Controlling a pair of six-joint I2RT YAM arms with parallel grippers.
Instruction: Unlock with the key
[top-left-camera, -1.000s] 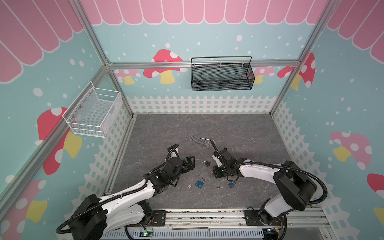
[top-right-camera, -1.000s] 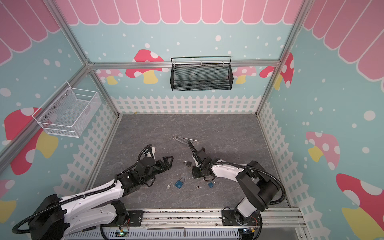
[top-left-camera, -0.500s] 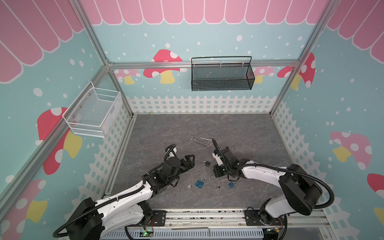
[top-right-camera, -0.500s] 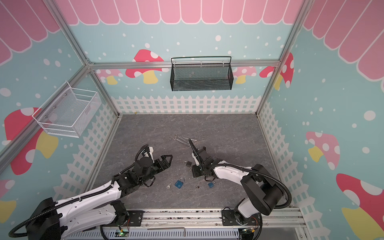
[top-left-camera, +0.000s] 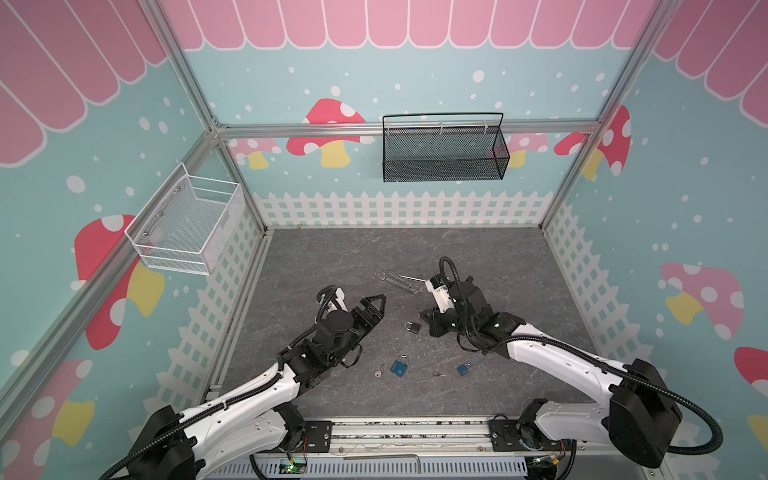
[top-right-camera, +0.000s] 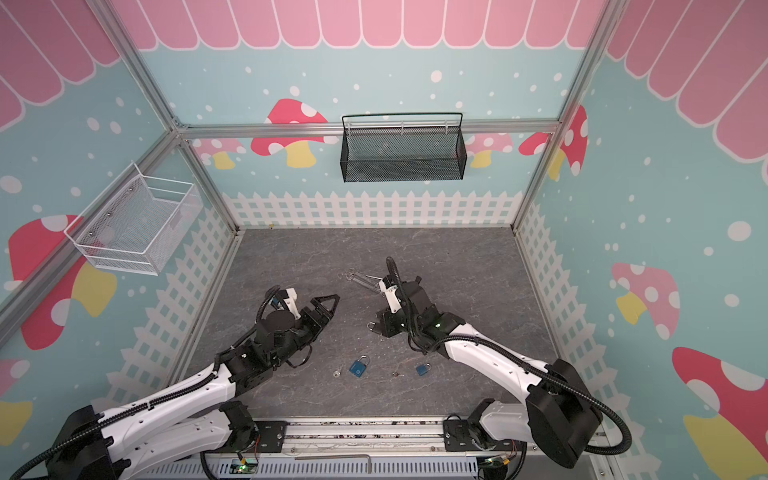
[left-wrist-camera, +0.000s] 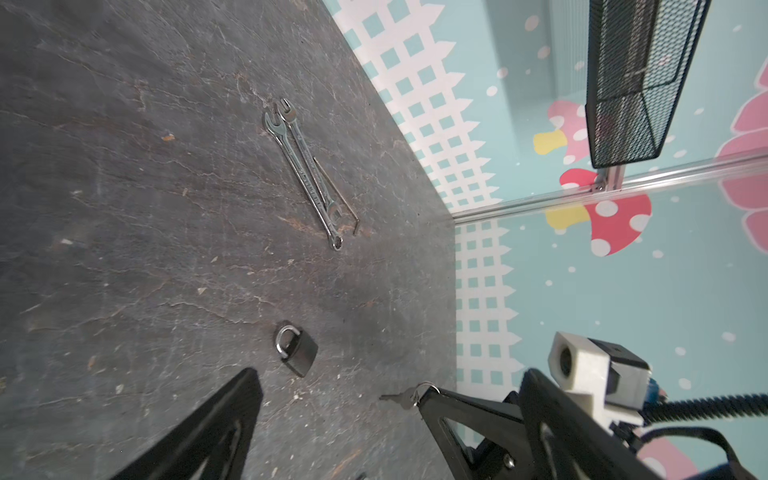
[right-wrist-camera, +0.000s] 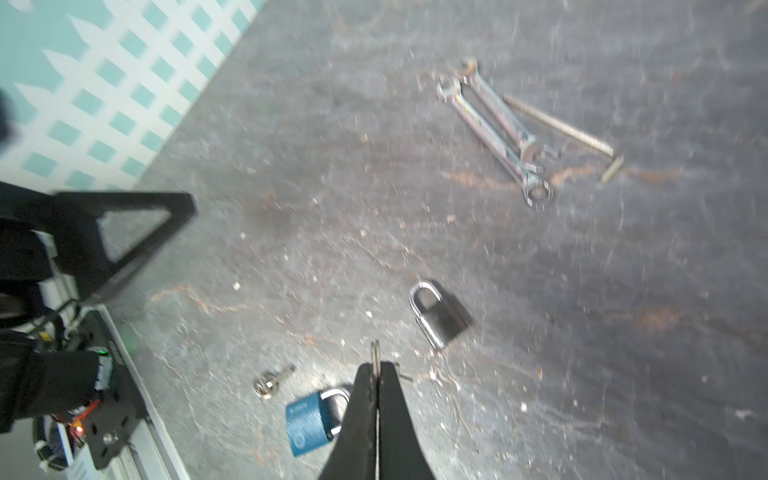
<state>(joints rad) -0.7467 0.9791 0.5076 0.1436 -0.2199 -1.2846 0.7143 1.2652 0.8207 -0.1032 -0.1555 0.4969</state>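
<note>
Key (left-wrist-camera: 401, 397) is held at the tips of the shut right gripper (right-wrist-camera: 377, 365), its ring and blade sticking out, well above the bench (top-left-camera: 478, 257). It is near the black padlock (left-wrist-camera: 298, 352), which lies flat with its shackle pointing away from the key. The left gripper (top-left-camera: 376, 311) hovers wide and empty on the padlock's other side. The step, as I judge it, is to bring the two grippers together in the air, to pass or regrip the key before any insertion. Bring the left gripper, raised and level, to the key at the right gripper's tips. Then line the blade up with the keyway and push straight. A slanted approach would likely just shove the padlock or twist the key in its thin grip. Two blue padlocks (top-left-camera: 399, 368) lie closer to the robot; whether this key fits one of them instead cannot be told.
</note>
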